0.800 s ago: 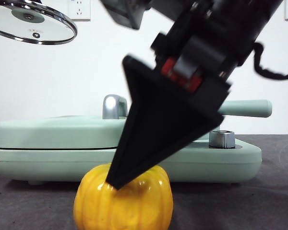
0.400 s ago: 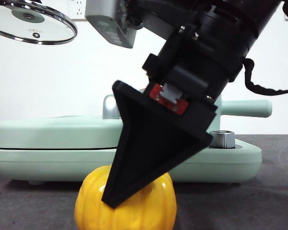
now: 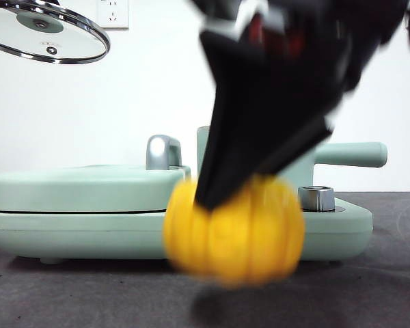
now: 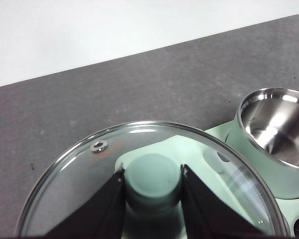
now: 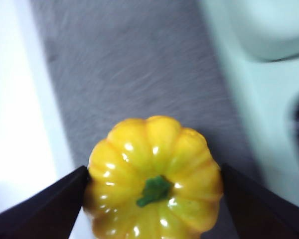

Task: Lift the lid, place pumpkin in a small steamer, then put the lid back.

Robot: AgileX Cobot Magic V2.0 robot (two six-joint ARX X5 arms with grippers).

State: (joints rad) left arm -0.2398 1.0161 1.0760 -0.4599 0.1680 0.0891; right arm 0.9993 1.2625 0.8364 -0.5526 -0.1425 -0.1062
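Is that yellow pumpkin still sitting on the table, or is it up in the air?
Apart. The front view shows the pumpkin hanging above the gray table, with a shadow under it, gripped by the right gripper.

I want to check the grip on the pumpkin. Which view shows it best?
The right wrist view: the pumpkin fills it from above, stem visible, between the right gripper jaws. The front view shows it blurred, off the table, partly behind the jaw. The left wrist view misses it.

- Pumpkin (image 5: 154, 177) — glossy yellow, looks plastic.
- Lid (image 4: 149, 189) — clear glass, shiny steel rim.
- Small steamer (image 4: 276, 134) — polished steel inside.
- Table (image 4: 139, 84) — matt grey, cloth-like.
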